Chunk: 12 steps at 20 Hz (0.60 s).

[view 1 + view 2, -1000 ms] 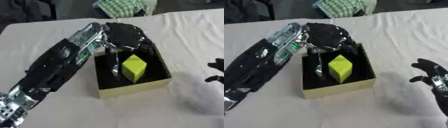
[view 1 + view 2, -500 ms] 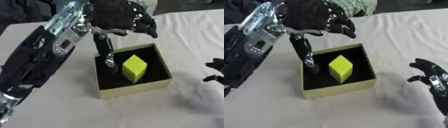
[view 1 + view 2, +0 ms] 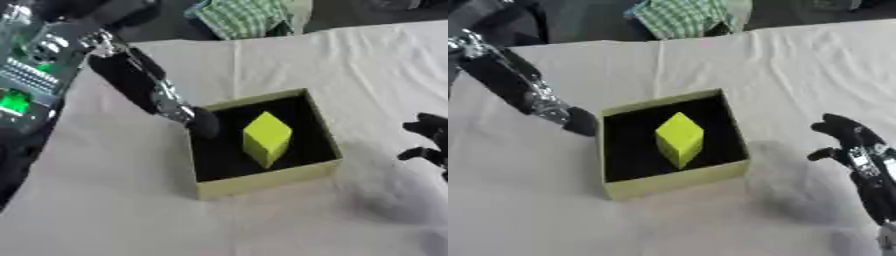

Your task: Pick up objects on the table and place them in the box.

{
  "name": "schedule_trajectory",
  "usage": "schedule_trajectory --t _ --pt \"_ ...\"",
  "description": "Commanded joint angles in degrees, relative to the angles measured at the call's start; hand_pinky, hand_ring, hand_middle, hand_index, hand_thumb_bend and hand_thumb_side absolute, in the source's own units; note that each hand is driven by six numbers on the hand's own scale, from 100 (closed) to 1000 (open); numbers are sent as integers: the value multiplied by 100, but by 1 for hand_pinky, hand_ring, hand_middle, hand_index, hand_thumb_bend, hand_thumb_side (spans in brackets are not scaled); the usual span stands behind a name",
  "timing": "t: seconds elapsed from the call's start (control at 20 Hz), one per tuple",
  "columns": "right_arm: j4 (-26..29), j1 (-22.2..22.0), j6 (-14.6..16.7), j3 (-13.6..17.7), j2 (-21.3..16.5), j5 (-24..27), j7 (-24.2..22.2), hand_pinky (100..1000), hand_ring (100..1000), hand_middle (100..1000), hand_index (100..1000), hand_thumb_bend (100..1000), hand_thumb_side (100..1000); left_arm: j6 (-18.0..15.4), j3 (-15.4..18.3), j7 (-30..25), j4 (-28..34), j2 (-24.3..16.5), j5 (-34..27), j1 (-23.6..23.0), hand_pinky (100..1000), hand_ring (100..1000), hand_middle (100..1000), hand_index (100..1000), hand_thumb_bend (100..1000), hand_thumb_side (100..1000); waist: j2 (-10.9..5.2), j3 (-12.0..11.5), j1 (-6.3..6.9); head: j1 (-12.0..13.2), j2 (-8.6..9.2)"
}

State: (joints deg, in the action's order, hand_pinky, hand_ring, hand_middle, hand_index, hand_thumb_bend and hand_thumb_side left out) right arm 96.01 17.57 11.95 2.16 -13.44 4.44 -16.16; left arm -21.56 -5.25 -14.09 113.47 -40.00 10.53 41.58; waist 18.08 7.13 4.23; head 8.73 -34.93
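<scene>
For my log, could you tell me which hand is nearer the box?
The left hand: its fingers reach the box at its left wall, while the right hand rests apart.

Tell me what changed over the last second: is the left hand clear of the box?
The left hand has lifted off the box and pulled back to the left; the forearm and part of the hand now show, with a straight finger, its tip at the box's left wall. The yellow block stays inside, released. The right hand stays idle at the right edge.

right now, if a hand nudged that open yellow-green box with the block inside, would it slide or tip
The shallow yellow-green cardboard box looks low and wide, so it would probably slide on the white tablecloth rather than tip. The yellow-green block sits flat on one face, so it looks stable.
</scene>
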Motion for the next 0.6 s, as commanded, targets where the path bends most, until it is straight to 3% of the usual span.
schedule_trajectory --t 0.05,0.25,0.6 --pt "74 29 8 68 -134 18 41 583 893 736 871 100 776 10 426 466 111 -168 -822 -374 801 679 665 835 666 382 -134 -31 -25 -74 86" --pt "78 24 13 100 -145 32 67 584 893 736 871 100 770 80 733 756 112 113 -1490 -1159 798 667 652 830 605 414 -163 -95 -46 -159 112" --pt "77 20 7 106 -126 69 71 584 893 736 871 100 766 480 817 875 112 869 -1672 -1883 791 644 628 820 515 481 -218 -225 -93 -179 -28"
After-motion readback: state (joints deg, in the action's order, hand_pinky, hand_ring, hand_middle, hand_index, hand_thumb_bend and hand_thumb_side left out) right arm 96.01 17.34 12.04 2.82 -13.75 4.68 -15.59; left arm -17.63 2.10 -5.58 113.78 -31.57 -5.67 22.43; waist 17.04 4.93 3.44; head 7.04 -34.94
